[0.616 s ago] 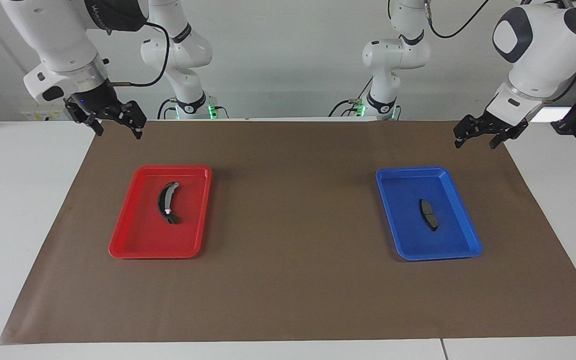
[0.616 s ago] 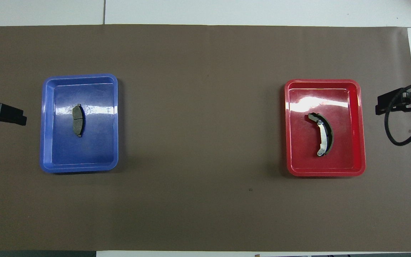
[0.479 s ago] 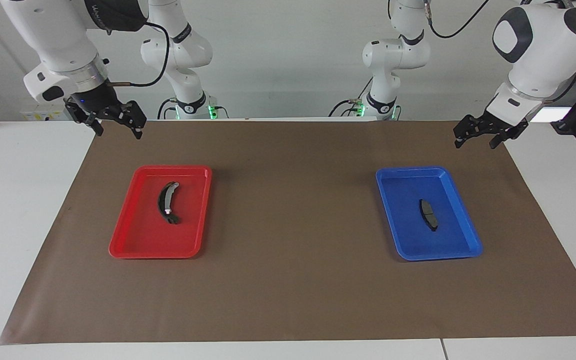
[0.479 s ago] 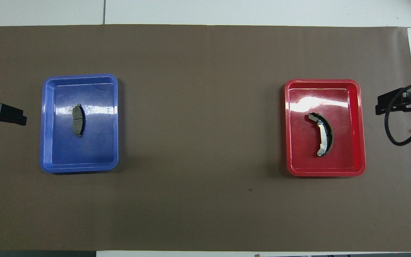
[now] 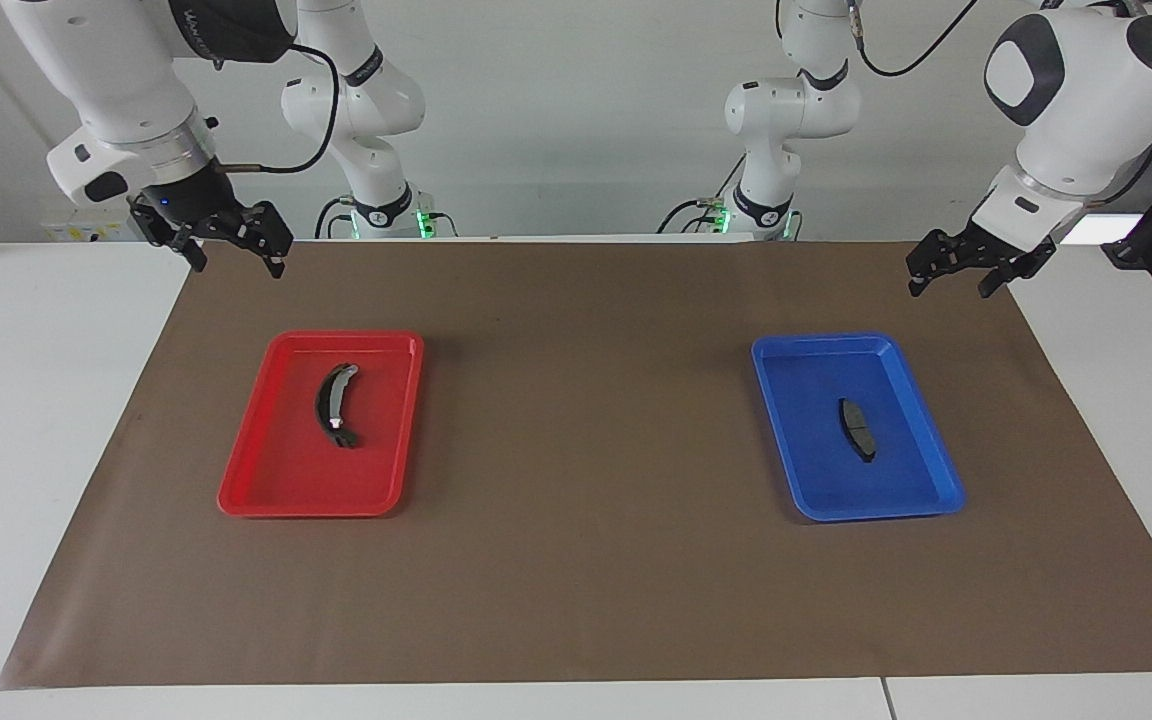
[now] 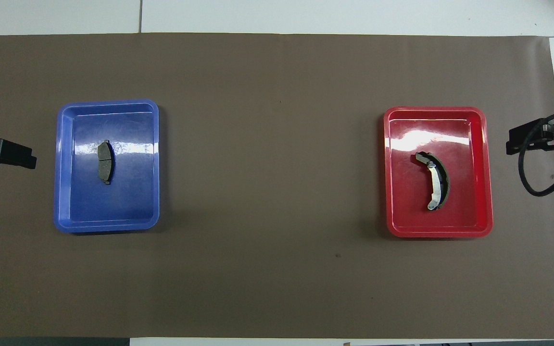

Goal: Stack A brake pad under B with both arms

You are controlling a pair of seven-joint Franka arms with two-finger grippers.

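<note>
Nothing moved since earlier frames. Left gripper (image 5: 954,271) spread, empty, raised beside blue tray (image 5: 941,480) holding A brake pad (image 5: 857,429). Right gripper (image 5: 234,252) spread, empty, raised beside red tray (image 5: 251,495) holding B (image 5: 333,404).

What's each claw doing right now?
Left claw: open, empty, over the mat's left edge.
Right claw: open, empty, over the mat's right edge.

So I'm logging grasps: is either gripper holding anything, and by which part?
Nothing is held. The pad lies in the blue tray, the shoe in the red tray; both grippers hang open.
</note>
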